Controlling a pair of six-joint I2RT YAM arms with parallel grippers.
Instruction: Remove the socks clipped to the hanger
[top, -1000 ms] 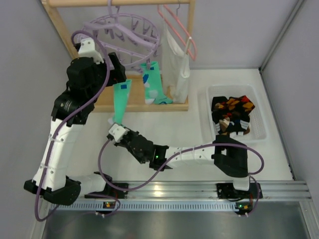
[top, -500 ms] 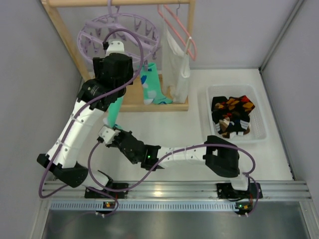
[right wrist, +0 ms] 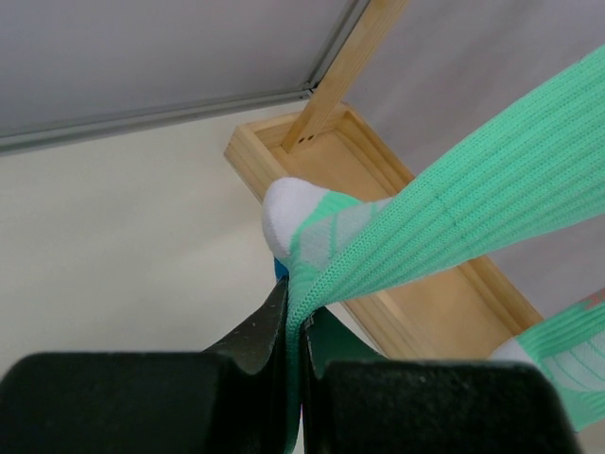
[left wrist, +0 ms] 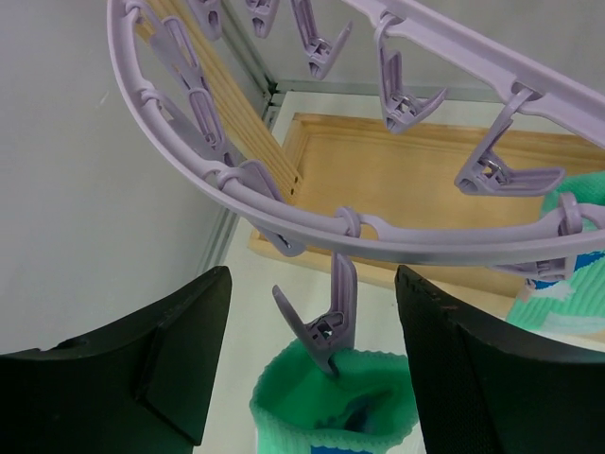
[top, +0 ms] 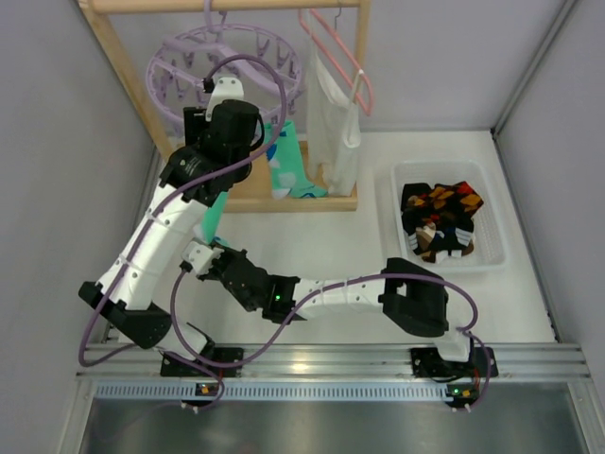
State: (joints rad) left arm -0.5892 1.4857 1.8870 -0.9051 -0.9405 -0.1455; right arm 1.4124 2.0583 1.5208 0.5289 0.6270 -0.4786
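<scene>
The lavender hanger (top: pixel 170 59) hangs from the wooden rail; its ring (left wrist: pixel 284 225) and clips fill the left wrist view. Two mint socks hang from it. One clip (left wrist: pixel 333 322) bites the cuff of the near mint sock (left wrist: pixel 331 409). My left gripper (left wrist: pixel 312 276) is open, one jaw on each side of that clip, touching nothing. My right gripper (right wrist: pixel 301 305) is shut on the toe end of the same sock (right wrist: pixel 454 218), which is stretched taut; from above this gripper (top: pixel 203 250) sits low under the sock (top: pixel 216 210). The second mint sock (top: pixel 288 163) hangs beside it.
A white garment (top: pixel 337 123) hangs on a pink wire hanger (top: pixel 342 55) right of the ring. The wooden rack base (top: pixel 248 200) lies under the socks. A white bin (top: pixel 493 203) at right holds dark patterned socks (top: pixel 440 219).
My left arm has swung right, while its gripper has turned and dropped slightly under the hanger ring. My right gripper has shifted slightly left, still holding the sock's toe.
</scene>
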